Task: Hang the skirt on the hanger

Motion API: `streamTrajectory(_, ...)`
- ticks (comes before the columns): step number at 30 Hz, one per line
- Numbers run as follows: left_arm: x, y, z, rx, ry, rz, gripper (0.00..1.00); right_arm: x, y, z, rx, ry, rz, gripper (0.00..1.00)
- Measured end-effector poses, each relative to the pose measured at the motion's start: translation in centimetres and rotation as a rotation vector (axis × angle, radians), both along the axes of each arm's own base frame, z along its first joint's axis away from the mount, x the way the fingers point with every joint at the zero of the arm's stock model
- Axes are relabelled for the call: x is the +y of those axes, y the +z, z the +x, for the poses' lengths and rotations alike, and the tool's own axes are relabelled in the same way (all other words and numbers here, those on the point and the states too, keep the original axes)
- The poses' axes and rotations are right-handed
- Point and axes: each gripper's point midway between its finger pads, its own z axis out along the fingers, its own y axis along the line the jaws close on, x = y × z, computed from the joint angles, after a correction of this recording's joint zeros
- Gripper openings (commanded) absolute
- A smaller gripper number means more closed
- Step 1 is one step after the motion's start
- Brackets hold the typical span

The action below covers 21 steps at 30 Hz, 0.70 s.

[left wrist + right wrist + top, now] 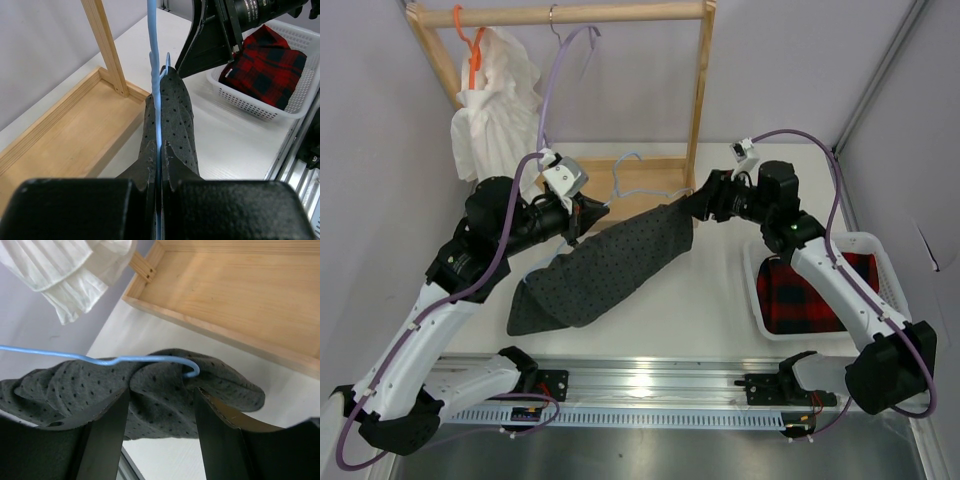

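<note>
The skirt (600, 270) is dark grey cloth with small dots, stretched aslant above the table between both grippers, its low end resting at the left. The thin light-blue hanger (623, 170) runs along the skirt's upper edge, its hook over the wooden base. My left gripper (588, 215) is shut on the blue wire (153, 45) alone. My right gripper (688, 205) is at the skirt's upper right corner. In the right wrist view it (160, 395) stands open, with bunched skirt (165, 405) and the hanger's curled end (190, 371) just beyond its tips.
A wooden rack stands at the back with a tray-like base (655, 180). A white garment (495, 100) on an orange hanger and a lavender hanger (560, 70) hang from its bar. A white basket (865, 240) with a red-and-black plaid garment (810, 290) sits at the right.
</note>
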Motion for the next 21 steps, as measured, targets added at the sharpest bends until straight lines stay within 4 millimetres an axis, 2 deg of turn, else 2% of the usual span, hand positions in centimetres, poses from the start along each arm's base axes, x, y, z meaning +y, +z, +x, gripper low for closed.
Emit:
streamTrajectory(3,0.0,0.0,0.0,0.0,-0.002,-0.001,0.0,0.3,0.3,0.2,-0.011,0.009,0.02,0.58)
streamTrajectory(11,-0.1,0.6,0.0,-0.005,-0.001,-0.012,0.0,0.7,-0.7,0.4,0.004,0.018,0.035,0.51)
streamTrajectory(18,0.0,1.3,0.2,-0.017,0.013,-0.032,0.0,0.8,-0.8,0.3,0.009,0.022,0.056,0.24)
streamTrajectory(21,0.4,1.5,0.7,-0.021,0.05,-0.036,0.0,0.7,-0.7,0.2,0.013,0.022,0.062,0.17)
